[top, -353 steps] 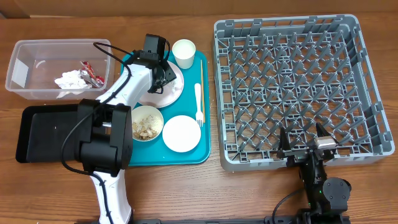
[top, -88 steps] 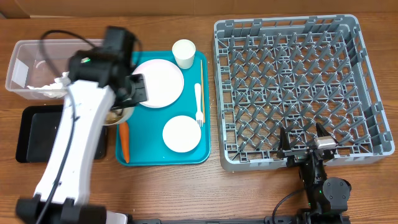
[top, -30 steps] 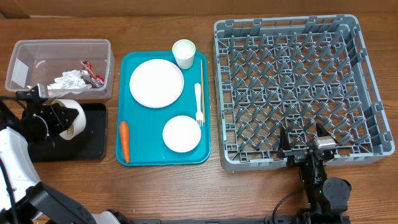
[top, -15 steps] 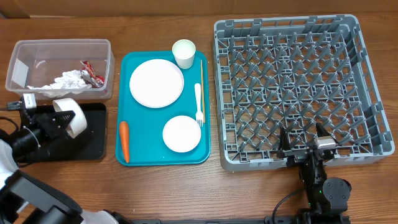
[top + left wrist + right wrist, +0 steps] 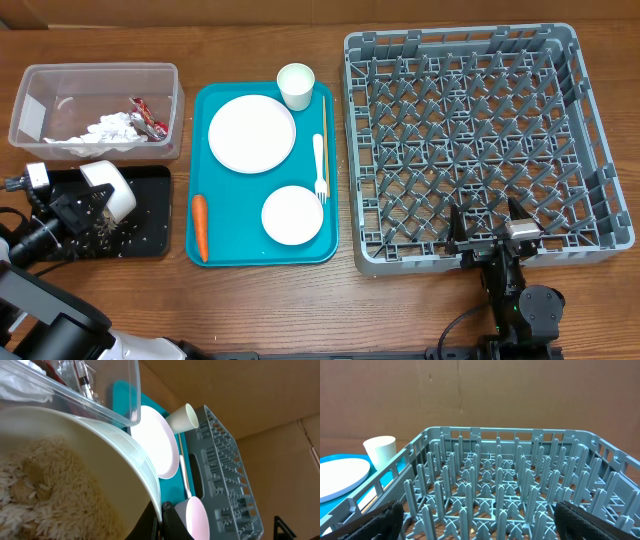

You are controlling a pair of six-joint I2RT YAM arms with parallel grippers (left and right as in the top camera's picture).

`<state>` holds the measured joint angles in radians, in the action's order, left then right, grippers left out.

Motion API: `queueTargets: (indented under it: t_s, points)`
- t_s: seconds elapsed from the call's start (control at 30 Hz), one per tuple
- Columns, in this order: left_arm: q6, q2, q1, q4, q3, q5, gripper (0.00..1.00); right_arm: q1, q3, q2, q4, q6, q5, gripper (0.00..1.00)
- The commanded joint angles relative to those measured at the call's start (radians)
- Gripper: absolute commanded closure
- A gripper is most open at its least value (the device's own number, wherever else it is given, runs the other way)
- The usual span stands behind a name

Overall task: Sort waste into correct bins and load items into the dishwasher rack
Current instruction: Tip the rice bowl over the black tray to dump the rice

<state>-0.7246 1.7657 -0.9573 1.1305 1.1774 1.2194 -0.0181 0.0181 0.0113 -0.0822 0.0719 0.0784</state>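
My left gripper is shut on the rim of a white bowl, which is tipped on its side over the black tray. Rice grains lie scattered on that tray. In the left wrist view the bowl still holds rice and beige scraps, its rim pinched between my fingers. The clear tub holds a napkin and a red wrapper. An orange carrot lies on the teal tray. My right gripper hangs open at the front edge of the grey rack.
The teal tray carries a large plate, a smaller white dish, a cup, a fork and chopsticks. In the right wrist view the rack's pegs fill the space ahead, with the cup at left.
My left gripper has drawn the bowl further left and tipped it over the black tray; rice grains now lie on that tray. The right arm has not moved.
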Motion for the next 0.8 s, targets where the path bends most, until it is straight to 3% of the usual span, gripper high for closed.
queueTargets:
  t_s: [0.0,0.2,0.37,0.77]
  points:
    - [-0.121,0.003,-0.014,0.003,-0.005,0.039,0.96,0.005,-0.01,-0.008,0.005,0.004,0.002,0.0]
    - [-0.309,0.003,-0.063,0.017,-0.059,0.171,0.96,0.005,-0.01,-0.008,0.005,0.004,0.002,0.0]
    - [-0.293,0.007,-0.113,-0.067,-0.133,0.202,0.92,0.005,-0.01,-0.008,0.005,0.004,0.002,0.0]
    - [-0.243,0.012,-0.14,-0.113,-0.145,0.331,0.96,0.005,-0.01,-0.008,0.005,0.004,0.002,0.0]
